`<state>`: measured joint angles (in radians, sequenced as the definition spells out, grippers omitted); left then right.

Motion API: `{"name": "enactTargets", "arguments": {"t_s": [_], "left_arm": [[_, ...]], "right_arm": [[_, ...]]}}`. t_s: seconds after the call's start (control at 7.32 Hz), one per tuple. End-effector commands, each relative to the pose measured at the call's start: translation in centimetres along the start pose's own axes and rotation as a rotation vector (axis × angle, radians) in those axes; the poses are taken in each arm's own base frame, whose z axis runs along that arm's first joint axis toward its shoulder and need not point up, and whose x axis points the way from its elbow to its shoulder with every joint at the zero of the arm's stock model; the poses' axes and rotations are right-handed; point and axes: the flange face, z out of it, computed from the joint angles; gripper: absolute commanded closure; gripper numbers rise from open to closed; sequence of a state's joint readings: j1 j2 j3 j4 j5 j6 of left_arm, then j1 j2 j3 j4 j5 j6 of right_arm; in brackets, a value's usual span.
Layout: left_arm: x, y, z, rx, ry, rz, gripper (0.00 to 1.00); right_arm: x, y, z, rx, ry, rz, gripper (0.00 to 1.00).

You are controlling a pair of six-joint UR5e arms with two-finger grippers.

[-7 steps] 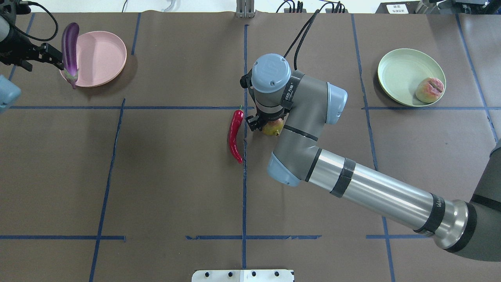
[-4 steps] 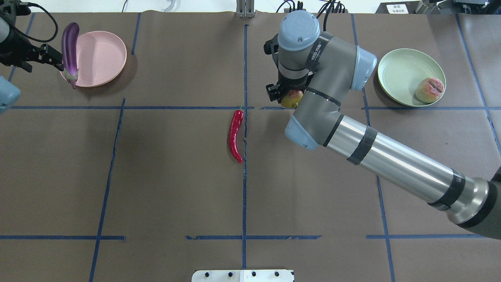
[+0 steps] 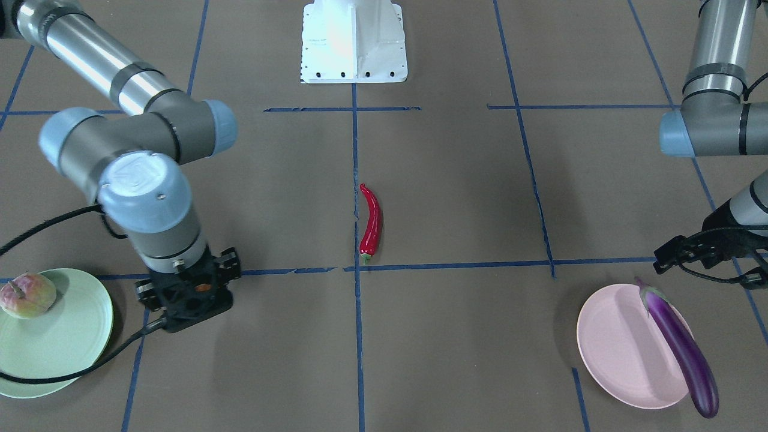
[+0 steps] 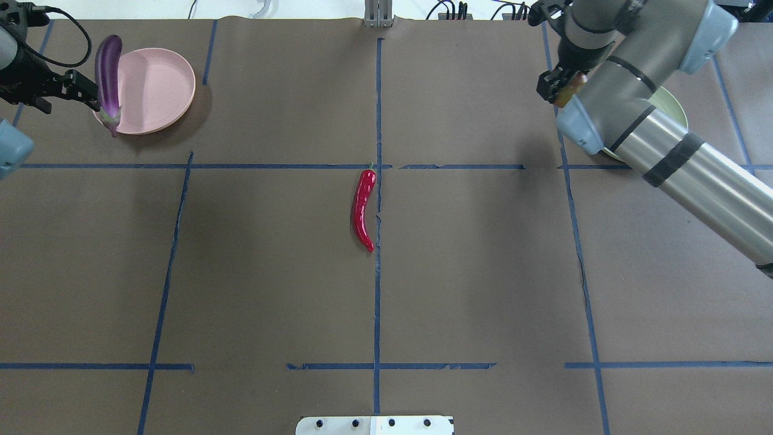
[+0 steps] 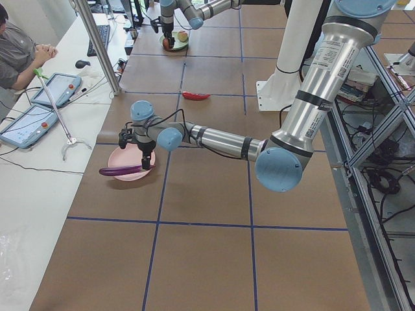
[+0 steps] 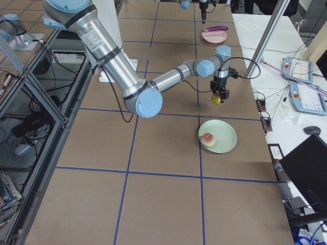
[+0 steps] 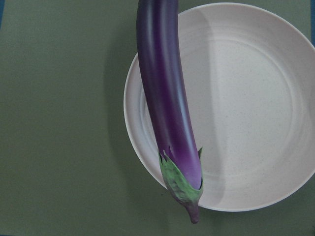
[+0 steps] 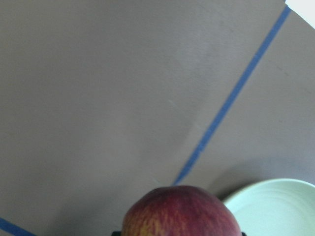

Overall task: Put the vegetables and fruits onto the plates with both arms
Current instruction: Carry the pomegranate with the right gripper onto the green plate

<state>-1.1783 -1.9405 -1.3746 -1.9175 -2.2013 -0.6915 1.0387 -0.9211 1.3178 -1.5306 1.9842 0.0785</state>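
Observation:
My right gripper (image 4: 558, 84) is shut on the red-green pomegranate (image 8: 181, 212) and holds it above the table beside the mint green plate (image 4: 675, 104); it also shows in the right view (image 6: 218, 96). The peach (image 3: 27, 295) sits on that plate (image 3: 66, 348). The purple eggplant (image 4: 109, 72) lies across the rim of the pink plate (image 4: 160, 90), cap end off it. My left gripper (image 4: 84, 89) is open and empty beside and above the eggplant. The red chili pepper (image 4: 363, 208) lies at the table's middle.
The white base block (image 3: 354, 42) stands at the robot's side of the table. Blue tape lines cross the brown table cover. A metal pole (image 5: 97, 45) and tablets (image 5: 39, 110) stand on the operators' side.
My right arm has lifted the pomegranate from beside the chili and carried it far right to the green plate's edge. The left gripper did not move; the eggplant stayed put.

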Motion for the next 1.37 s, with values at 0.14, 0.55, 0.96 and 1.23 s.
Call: {"name": "enactTargets", "arguments": {"t_s": [0.14,0.55,0.96,1.23], "left_arm": [[0.1,0.0,-0.1,0.002,0.001,0.002,0.00],[0.0,0.1,0.1,0.000,0.001,0.002,0.00],[2.1,0.9,0.7,-0.011,0.014,0.035,0.00],[10.7,4.8,1.5,-0.027,0.085,0.041,0.00]], "right_arm": [[10.8,8.7,6.2,0.005,-0.034,-0.107,0.64],[10.6,7.8,7.6,0.003,-0.035,-0.106,0.00],[11.8,5.9,4.6,0.023,-0.031,-0.059,0.00],[16.7,6.9,-0.5,0.001,-0.135,0.096,0.00]]}}
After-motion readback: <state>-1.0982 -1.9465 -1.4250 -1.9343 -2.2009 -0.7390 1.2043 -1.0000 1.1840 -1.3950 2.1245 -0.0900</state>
